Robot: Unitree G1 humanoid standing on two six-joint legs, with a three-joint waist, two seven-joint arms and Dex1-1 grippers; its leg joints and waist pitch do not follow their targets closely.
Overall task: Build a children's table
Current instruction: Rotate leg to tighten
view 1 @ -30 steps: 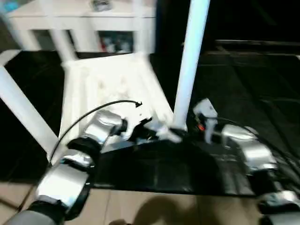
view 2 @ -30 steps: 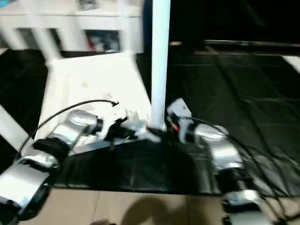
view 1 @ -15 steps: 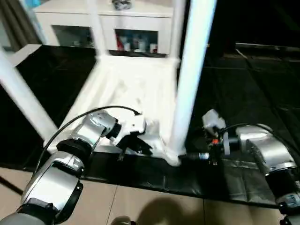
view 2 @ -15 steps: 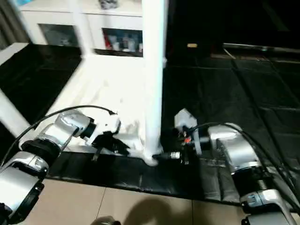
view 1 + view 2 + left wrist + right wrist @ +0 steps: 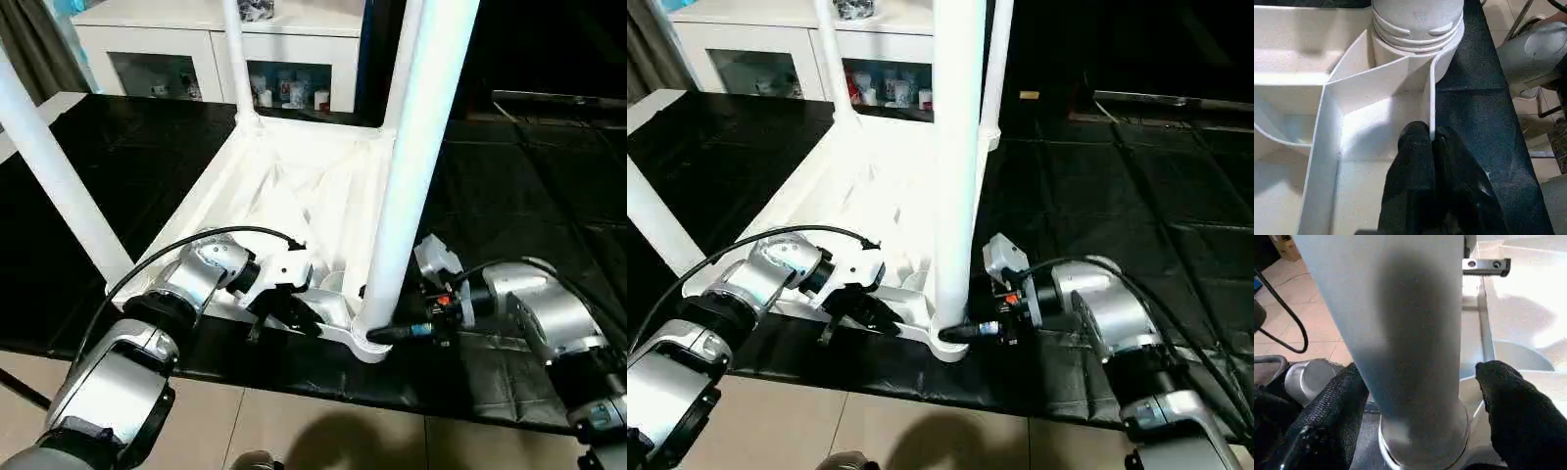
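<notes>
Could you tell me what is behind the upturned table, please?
Behind the table top stands a white cabinet with glass-fronted shelves holding small items. The legs cover parts of it, and its lower part is hidden by the dark mat's far edge.

The table top (image 5: 294, 186) lies upside down on the dark mat (image 5: 509, 196), legs standing up from its corners. The nearest leg (image 5: 416, 166) rises between the left gripper (image 5: 294, 318) and right gripper (image 5: 387, 335). Behind stands a cabinet (image 5: 186, 44), seemingly apart.

No readable text, label, brand, number or sign appears anywhere. The small items behind the glass doors of the white cabinet (image 5: 245, 59) are too tiny to make out any lettering.
</notes>
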